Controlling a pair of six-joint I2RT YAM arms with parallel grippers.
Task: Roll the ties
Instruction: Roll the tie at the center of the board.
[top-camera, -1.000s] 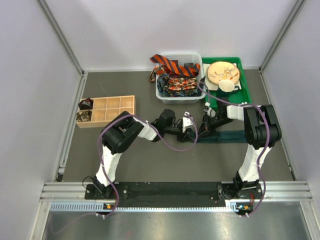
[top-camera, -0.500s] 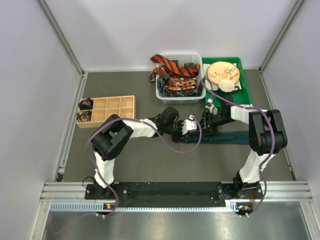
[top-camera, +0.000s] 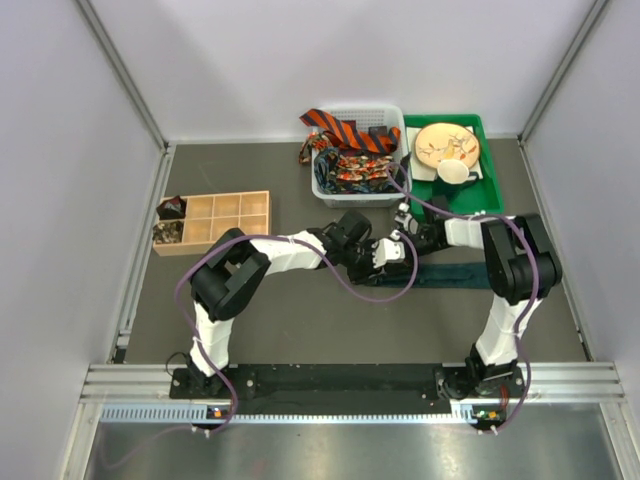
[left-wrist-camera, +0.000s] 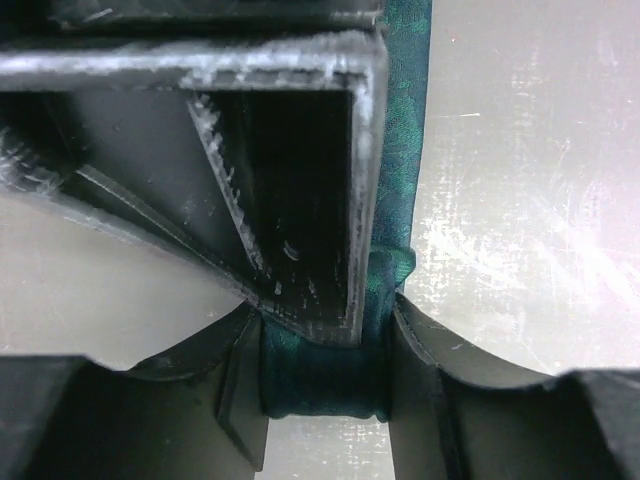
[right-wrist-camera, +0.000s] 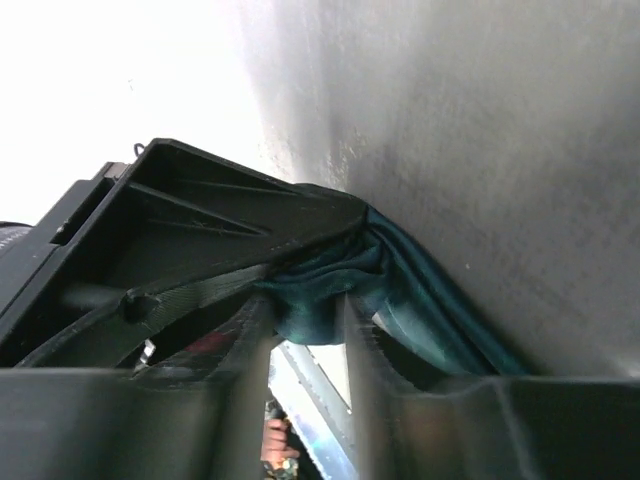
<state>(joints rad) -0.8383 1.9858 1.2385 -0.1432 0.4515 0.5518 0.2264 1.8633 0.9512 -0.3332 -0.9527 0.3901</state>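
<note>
The dark teal tie (top-camera: 462, 275) lies flat on the grey table, its left end rolled up between my two grippers. In the left wrist view my left gripper (left-wrist-camera: 325, 372) is partly open around the teal roll (left-wrist-camera: 320, 380), which fills the gap between its fingers. The right gripper (right-wrist-camera: 308, 322) is shut on a fold of the same tie (right-wrist-camera: 312, 305). From above, the left gripper (top-camera: 383, 253) and right gripper (top-camera: 405, 238) meet tip to tip. More ties, one orange-and-black striped (top-camera: 343, 130), lie in the white basket (top-camera: 325, 188).
A wooden compartment box (top-camera: 228, 220) stands at the left, with dark rolled items (top-camera: 168, 222) in its left cells. A green tray (top-camera: 437, 195) at the back right holds a wooden plate (top-camera: 447, 145) and a white cup (top-camera: 455, 172). Purple cables (top-camera: 350, 290) loop off both arms.
The left gripper has shifted slightly to the left, opening a little around the roll. The right gripper has shifted left and back, opened and shut again on the teal fabric.
</note>
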